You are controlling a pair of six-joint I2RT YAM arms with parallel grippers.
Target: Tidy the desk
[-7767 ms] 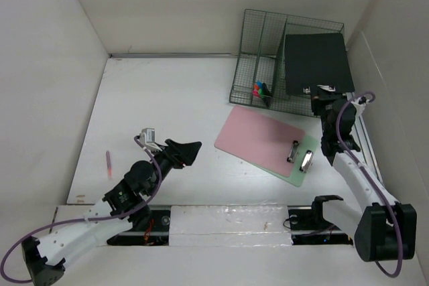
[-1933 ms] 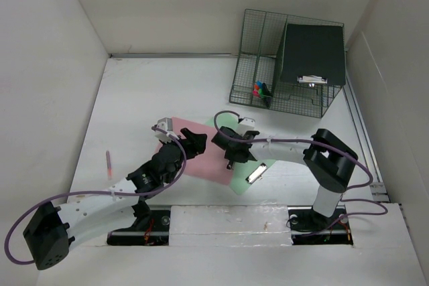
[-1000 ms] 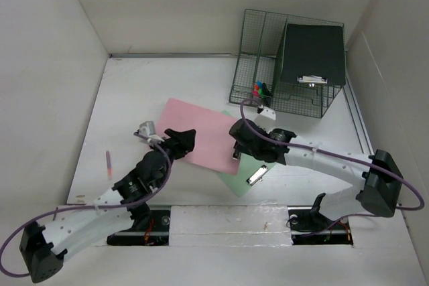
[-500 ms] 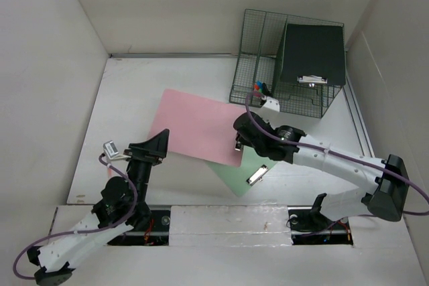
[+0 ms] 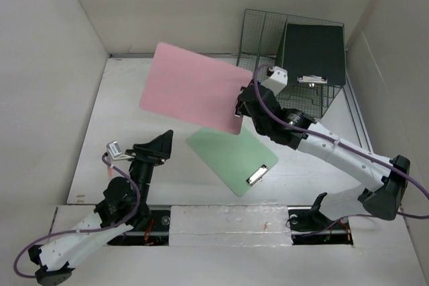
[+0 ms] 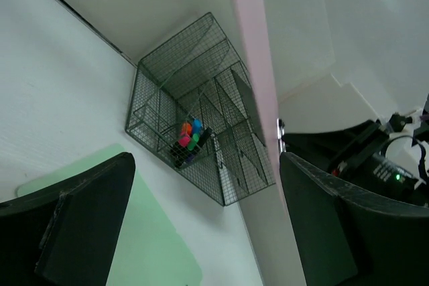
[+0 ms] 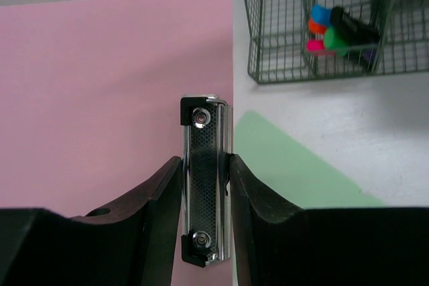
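Top view: two arms, three clipboards, one wire rack (image 5: 258, 38). The desk (image 5: 134, 98) lies under both pincers. The right gripper (image 5: 240, 103), arm stretched far toward the rack, pinches the pink clipboard (image 5: 194, 95) clear of the desk. The green clipboard (image 5: 231, 159) lies flat mid-desk; the black clipboard (image 5: 313, 55) stands in the rack. The left gripper (image 5: 163, 147), arm folded near its base, is spread and empty over the near-left desk. Left wrist: fingers (image 6: 87, 219) wide apart, pink board edge-on, rack beyond holding markers (image 6: 189, 135), exact count unclear. Right wrist: fingers (image 7: 167, 192) clamp the board's metal clip (image 7: 206, 179), with desk and green board below.
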